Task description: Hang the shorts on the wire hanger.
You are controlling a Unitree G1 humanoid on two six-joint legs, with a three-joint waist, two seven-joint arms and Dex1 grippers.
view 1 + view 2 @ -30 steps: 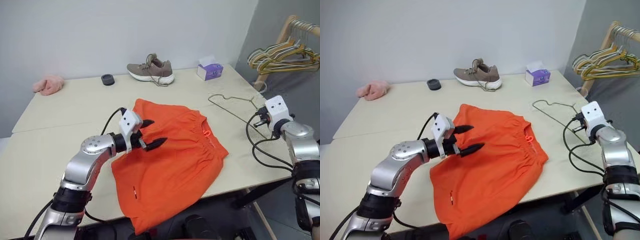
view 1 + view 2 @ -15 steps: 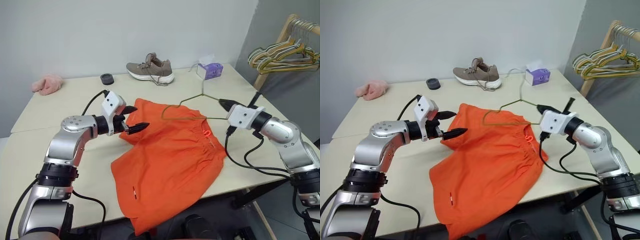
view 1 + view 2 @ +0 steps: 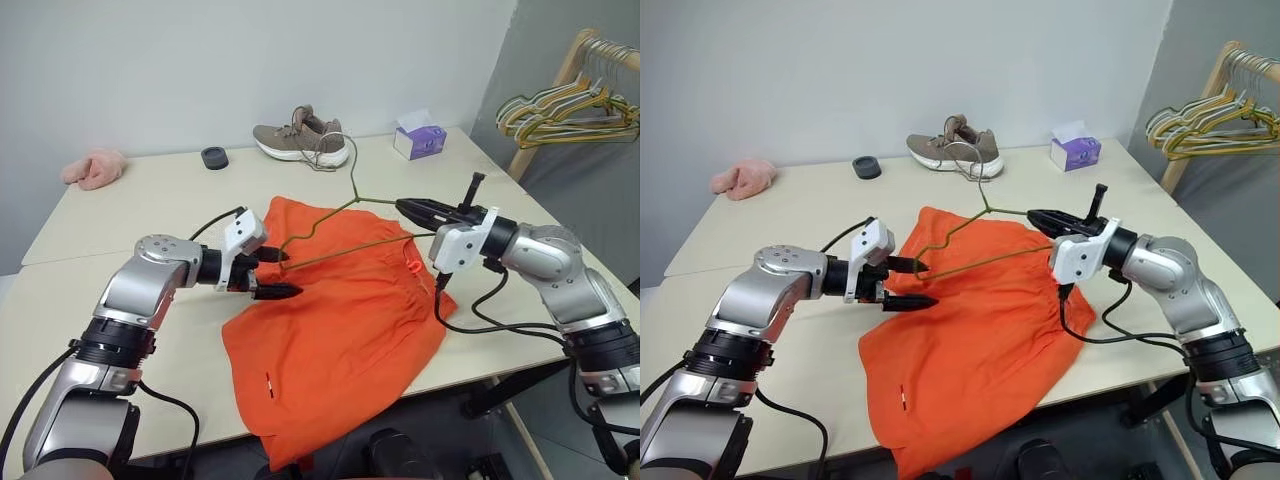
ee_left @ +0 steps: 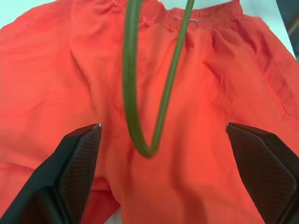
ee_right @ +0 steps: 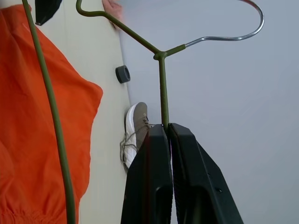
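Pale beige table (image 3: pixel 120 250) against a plain grey-white wall (image 3: pixel 200 60). Wooden clothes rack (image 3: pixel 560 85) stands at the right.

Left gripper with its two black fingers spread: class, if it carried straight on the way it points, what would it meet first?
Probably the rounded end of the thin olive-gold wire hanger, between the open left gripper's fingers; behind that, the bright orange shorts. Depth is uncertain.

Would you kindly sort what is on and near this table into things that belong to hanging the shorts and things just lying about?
Belongs to the job:
- the shorts
- the wire hanger, held by the right gripper
- the left gripper, open at the hanger's far corner

Just lying about:
- brown shoe
- purple tissue box
- pink fluffy item
- small black ring
- bunch of hangers on the rack
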